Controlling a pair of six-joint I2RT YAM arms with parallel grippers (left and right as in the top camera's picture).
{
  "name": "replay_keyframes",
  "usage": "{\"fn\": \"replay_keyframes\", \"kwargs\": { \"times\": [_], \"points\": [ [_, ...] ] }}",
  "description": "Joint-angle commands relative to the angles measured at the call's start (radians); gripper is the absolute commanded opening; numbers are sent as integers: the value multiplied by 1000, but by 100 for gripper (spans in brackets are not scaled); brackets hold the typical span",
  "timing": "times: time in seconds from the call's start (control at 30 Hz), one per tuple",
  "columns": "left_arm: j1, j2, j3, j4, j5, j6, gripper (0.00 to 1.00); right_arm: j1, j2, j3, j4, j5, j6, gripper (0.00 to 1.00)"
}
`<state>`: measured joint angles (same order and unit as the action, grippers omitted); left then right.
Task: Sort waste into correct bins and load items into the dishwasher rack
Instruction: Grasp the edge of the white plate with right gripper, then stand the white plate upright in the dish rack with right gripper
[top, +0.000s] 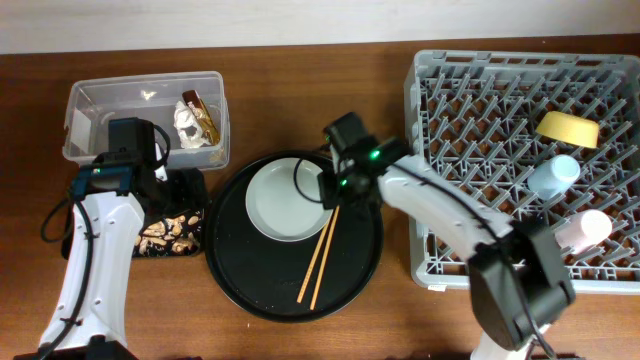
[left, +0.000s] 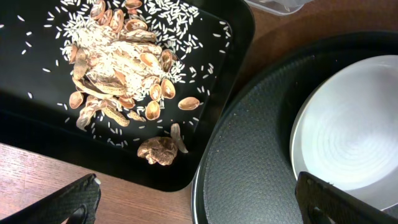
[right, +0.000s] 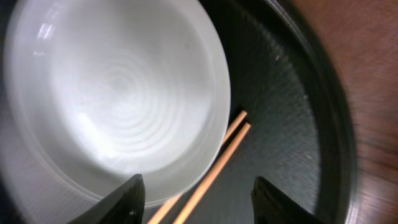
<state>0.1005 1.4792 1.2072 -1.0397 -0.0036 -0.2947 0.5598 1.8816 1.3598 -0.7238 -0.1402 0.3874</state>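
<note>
Glossy ceramic-looking plate (right: 118, 93), bare wooden chopsticks (top: 322, 252), matt pebbled round black tray (left: 249, 174), grey plastic rack (top: 450, 90).

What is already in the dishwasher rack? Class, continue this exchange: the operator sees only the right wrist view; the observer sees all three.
Observer: The dishwasher rack holds the yellow bowl, blue cup and pink cup.
Operator: Where is the waste?
Observer: The crumpled tissue and wrapper lie in the clear tub.
Operator: And the left arm?
Observer: The left gripper is open above the shallow black tray's corner, near the food scraps.
</note>
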Motion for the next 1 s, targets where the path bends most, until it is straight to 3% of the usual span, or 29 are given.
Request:
{"fn": "replay_keyframes", "kwargs": {
  "times": [0.0, 0.07, 0.13, 0.5, 0.77, 0.97],
  "points": [
    [3, -17, 3, -2, 7, -3, 99, 35, 74, -31, 51, 104, 84, 53],
    [3, -17, 3, -2, 7, -3, 99, 37, 108, -31, 60, 101, 135, 47],
    [3, -17, 3, -2, 7, -3, 99, 37, 124, -31, 68, 97, 153, 35],
    [3, -17, 3, -2, 8, -3, 99, 55, 128, -32, 47, 48, 197, 5],
    [3, -17, 3, -2, 8, -3, 99, 32, 111, -19, 19, 47, 197, 4],
    [3, -17, 3, -2, 8, -3, 99, -52, -46, 134, -101, 86, 56, 4]
  ]
}}
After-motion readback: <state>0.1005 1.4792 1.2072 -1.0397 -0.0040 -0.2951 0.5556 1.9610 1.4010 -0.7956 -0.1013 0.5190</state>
